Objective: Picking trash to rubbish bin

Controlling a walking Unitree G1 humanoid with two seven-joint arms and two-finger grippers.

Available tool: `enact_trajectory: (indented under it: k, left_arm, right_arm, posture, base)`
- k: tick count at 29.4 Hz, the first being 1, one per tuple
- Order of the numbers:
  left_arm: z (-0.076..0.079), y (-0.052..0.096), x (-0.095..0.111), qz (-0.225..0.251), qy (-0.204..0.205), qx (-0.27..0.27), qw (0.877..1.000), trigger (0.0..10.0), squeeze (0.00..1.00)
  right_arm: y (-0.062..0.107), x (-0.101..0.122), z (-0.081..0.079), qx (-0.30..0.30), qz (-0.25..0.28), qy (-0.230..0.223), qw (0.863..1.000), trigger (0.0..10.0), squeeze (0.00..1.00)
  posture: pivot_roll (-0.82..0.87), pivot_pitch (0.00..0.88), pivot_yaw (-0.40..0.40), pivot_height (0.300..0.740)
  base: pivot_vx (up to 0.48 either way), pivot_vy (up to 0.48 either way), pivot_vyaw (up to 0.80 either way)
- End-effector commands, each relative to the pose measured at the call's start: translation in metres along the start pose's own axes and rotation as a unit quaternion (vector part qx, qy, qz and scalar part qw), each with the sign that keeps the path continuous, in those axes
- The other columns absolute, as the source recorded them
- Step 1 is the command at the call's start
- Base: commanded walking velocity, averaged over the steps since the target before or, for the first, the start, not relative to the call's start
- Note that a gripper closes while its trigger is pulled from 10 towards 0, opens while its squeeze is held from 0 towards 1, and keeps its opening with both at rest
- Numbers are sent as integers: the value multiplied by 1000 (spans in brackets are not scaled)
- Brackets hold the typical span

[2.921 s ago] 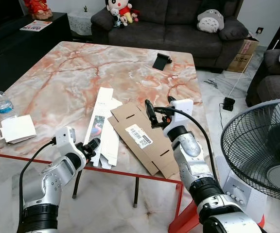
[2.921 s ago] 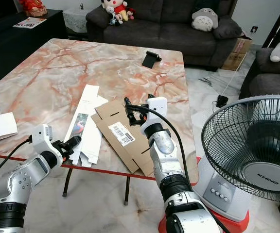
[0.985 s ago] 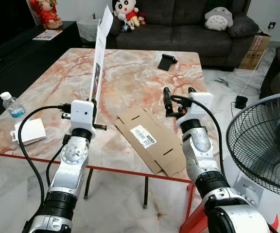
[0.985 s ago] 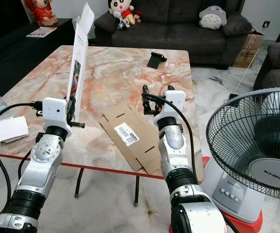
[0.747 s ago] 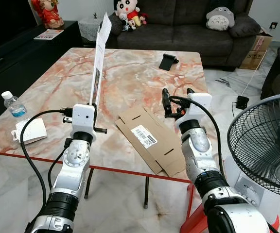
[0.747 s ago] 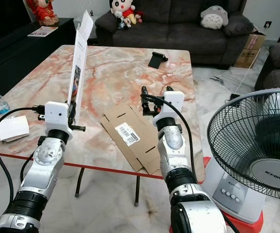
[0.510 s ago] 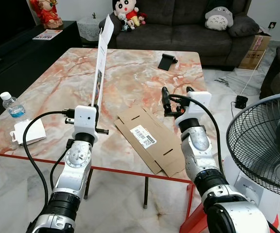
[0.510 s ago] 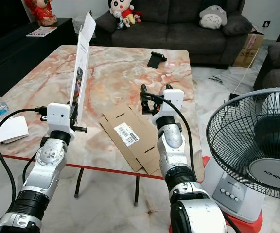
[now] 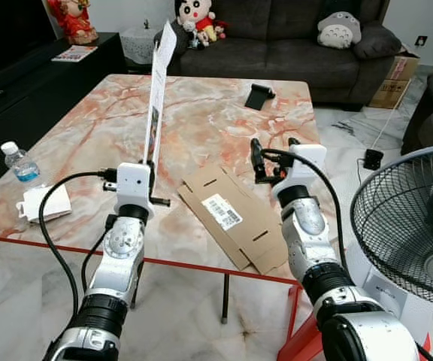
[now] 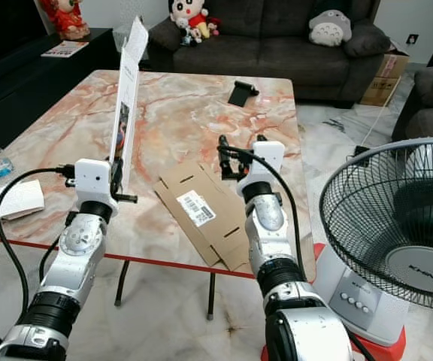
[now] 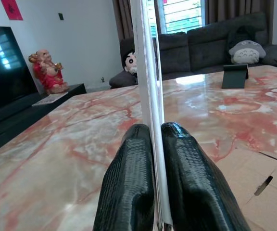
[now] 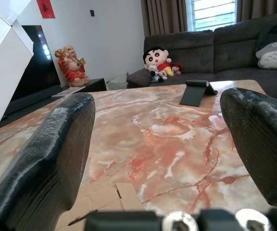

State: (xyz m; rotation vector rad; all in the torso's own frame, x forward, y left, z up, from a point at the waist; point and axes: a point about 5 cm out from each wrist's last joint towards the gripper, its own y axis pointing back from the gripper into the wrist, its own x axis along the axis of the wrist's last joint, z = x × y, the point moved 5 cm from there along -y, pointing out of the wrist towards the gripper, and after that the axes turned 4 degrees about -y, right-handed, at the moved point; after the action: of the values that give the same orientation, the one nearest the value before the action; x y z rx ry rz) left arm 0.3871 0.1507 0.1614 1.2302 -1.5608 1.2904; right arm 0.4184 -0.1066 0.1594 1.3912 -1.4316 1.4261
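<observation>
**White box up on edge, brown cardboard flat on the bench**

The left tool [image 11: 154,144] is raised over the near left part of the marble bench [image 9: 201,113], and its two black fingers [image 11: 129,183] are pinching a flattened white box [image 9: 156,90] by its lower end. The box stands upright, edge on to the head camera, rising well above the wrist towards the far side of the room. In the left wrist view the thin white edge [image 11: 148,72] runs straight up between the fingers.

Over to the right: the right tool [image 9: 271,156] hovers above the right part of the bench, fingers [image 12: 52,159] spread wide with nothing between them. Just near and left of it, a flattened brown cardboard box [image 9: 235,222] lies flat on the marble, its white barcode label [image 9: 222,212] facing up, its near corner reaching the bench's near edge.

On the far part of the bench sits a small black stand [image 9: 258,95]. At the left edge are a water bottle [image 9: 17,162] and, just nearer, a small white package [image 9: 47,201]. Beyond the bench, a dark sofa [image 9: 277,45] carries soft toys [image 9: 190,19]. To the right of the bench, on a red stool, stands an electric fan [image 9: 412,226]. No rubbish bin can be made out.
</observation>
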Motion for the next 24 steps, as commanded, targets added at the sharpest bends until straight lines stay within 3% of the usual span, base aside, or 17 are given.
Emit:
enact_trajectory:
  k: [1,7,20,24]
  left_arm:
    - [-6,-1,5,10,2,13,1000,10000,0]
    - [-11,-1,6,12,2,23,1000,10000,0]
    - [-11,-2,11,16,12,34,999,10000,0]
    - [-12,-1,10,14,13,35,999,10000,0]
  right_arm:
    - [1,1,-3,5,2,1,1000,10000,0]
    - [1,-1,-6,10,0,-1,1000,10000,0]
    - [-1,1,-12,18,0,-6,1000,10000,0]
    - [0,0,-12,18,-2,-6,1000,10000,0]
  posture:
    - [52,0,2,740]
    - [53,0,-2,740]
    - [58,0,-20,740]
    - [58,0,-20,740]
  base:
    - [0,0,0]
    - [0,0,0]
    - [-245,0,0]
    - [0,0,0]
